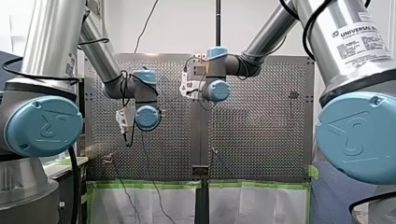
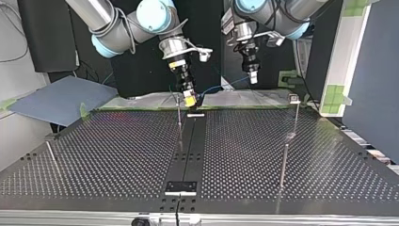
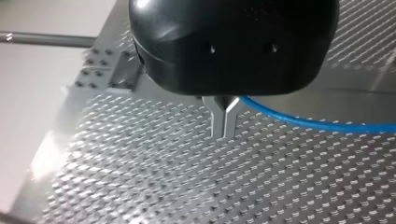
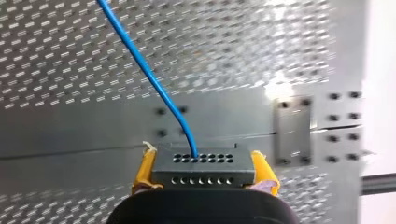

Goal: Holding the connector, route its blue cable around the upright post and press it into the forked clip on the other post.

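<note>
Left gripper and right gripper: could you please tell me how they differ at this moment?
My left gripper is black with slim bare metal fingers; my right gripper has yellow pads. My left gripper pinches the thin blue cable, fingers nearly together; my right gripper holds the grey connector, fingers set wide apart. Both are shut, and the one cable links them.

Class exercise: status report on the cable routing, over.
Right gripper shut on connector. Left gripper shut on blue cable. Cable unrouted: not round upright post, not in forked clip.
</note>
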Controlling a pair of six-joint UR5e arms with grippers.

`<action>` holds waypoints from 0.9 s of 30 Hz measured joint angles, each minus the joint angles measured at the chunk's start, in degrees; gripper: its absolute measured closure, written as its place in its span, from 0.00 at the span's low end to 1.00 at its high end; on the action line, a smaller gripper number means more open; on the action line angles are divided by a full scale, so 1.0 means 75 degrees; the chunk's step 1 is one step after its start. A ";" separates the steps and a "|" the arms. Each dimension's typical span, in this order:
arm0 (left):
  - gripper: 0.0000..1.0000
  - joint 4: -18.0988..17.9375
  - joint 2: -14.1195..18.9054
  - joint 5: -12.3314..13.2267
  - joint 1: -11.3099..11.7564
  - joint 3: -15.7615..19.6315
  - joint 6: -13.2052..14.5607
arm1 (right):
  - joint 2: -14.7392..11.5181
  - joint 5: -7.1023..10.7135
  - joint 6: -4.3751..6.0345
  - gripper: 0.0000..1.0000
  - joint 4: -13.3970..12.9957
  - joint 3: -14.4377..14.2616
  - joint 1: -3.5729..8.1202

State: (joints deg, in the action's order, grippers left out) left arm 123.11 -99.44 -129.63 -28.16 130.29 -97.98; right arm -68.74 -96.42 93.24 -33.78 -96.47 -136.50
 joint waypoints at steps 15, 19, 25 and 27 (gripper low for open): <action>0.95 0.0944 0.0943 -0.0880 0.0275 -0.0942 -0.0045 | -0.0502 0.0422 -0.0085 1.00 0.0875 0.0904 0.0169; 0.95 0.1195 0.1194 -0.0997 0.0373 -0.1194 -0.0045 | -0.0505 0.0638 -0.0140 1.00 0.1029 0.1136 0.0182; 0.95 0.1574 0.1570 -0.1016 0.0528 -0.1572 -0.0040 | -0.0506 0.0982 -0.0242 1.00 0.1134 0.1382 0.0189; 0.95 0.1707 0.1707 -0.1017 0.0597 -0.1707 -0.0039 | -0.0504 0.1104 -0.0244 1.00 0.1143 0.1440 0.0191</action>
State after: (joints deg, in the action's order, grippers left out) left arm 135.91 -86.63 -137.26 -23.68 117.49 -98.27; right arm -72.52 -88.14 91.40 -25.20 -85.67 -135.07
